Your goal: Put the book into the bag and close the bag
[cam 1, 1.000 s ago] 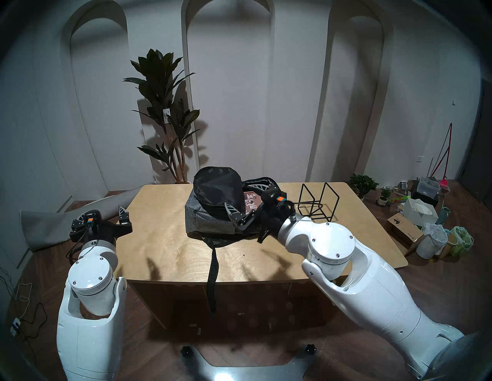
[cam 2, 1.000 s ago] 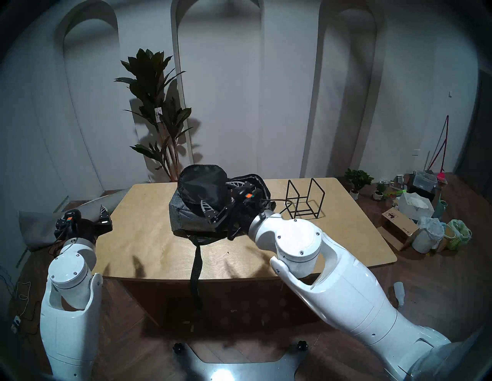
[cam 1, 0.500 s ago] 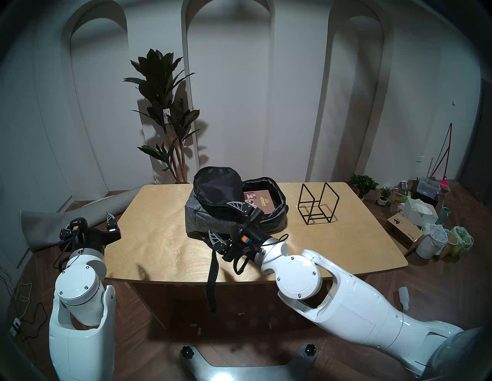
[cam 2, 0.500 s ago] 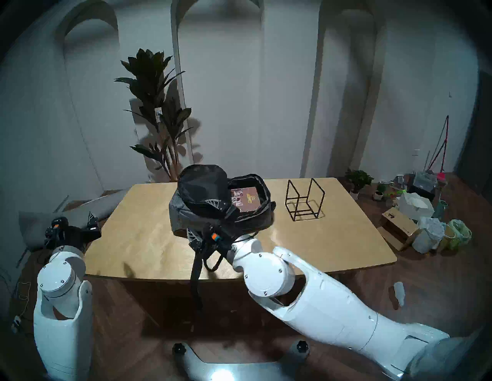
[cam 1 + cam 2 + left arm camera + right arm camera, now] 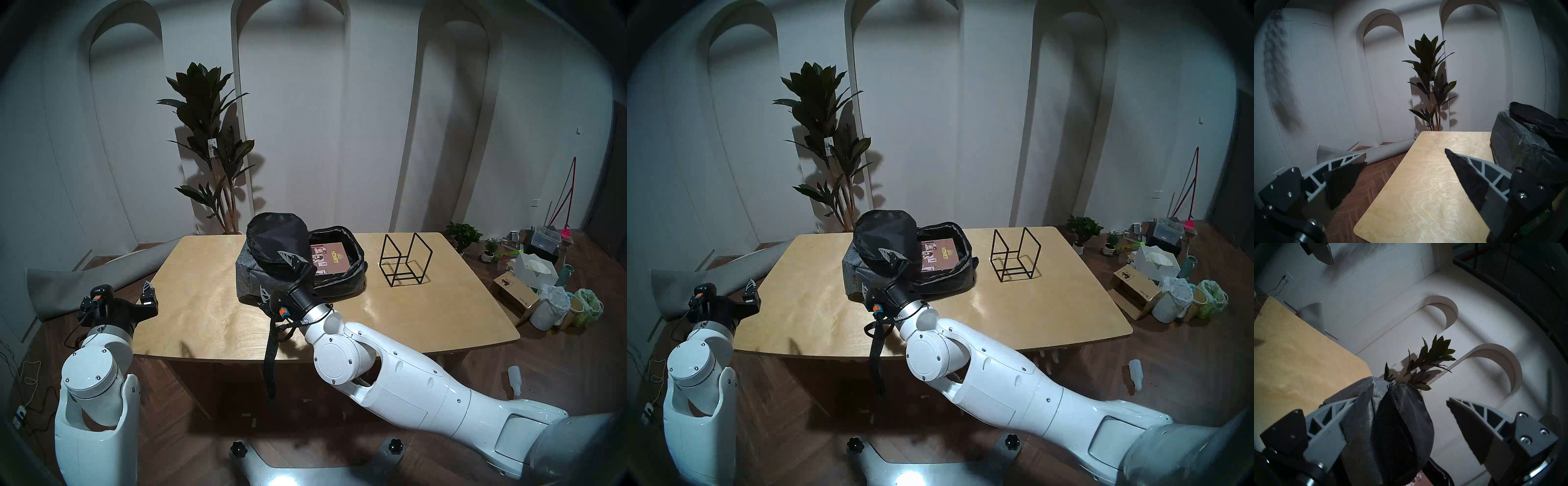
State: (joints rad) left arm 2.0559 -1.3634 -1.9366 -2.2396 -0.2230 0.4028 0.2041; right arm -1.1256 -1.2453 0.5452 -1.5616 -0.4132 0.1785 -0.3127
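The bag (image 5: pixel 268 278) lies flat on the table (image 5: pixel 210 305), its long axis running left to right across the far middle, with the open mouth toward the robot's right. Its black-lined flap (image 5: pixel 276 237) stands folded up and back over the left half. 1 strap (image 5: pixel 270 353) trails off the near edge and hangs down.

The book (image 5: pixel 330 258) lies flat inside the open compartment, cover up, brown with gold "HOMES" lettering and small photos. Its long axis runs roughly near to far, and the title reads sideways from here.

The right gripper (image 5: pixel 276 275) reaches in from the near side at the bag's front, fingers spread wide and holding nothing. In the wrist view 1 finger (image 5: pixel 1330 419) sits against the grey fabric and the other (image 5: pixel 1473 417) is clear in the air, with the flap bulging between them.

The left gripper (image 5: pixel 1405 157) hovers at the table's left edge, fingers wide apart and empty, well clear of the bag.

A wire stand (image 5: pixel 405 259) sits to the bag's right, apart from it.
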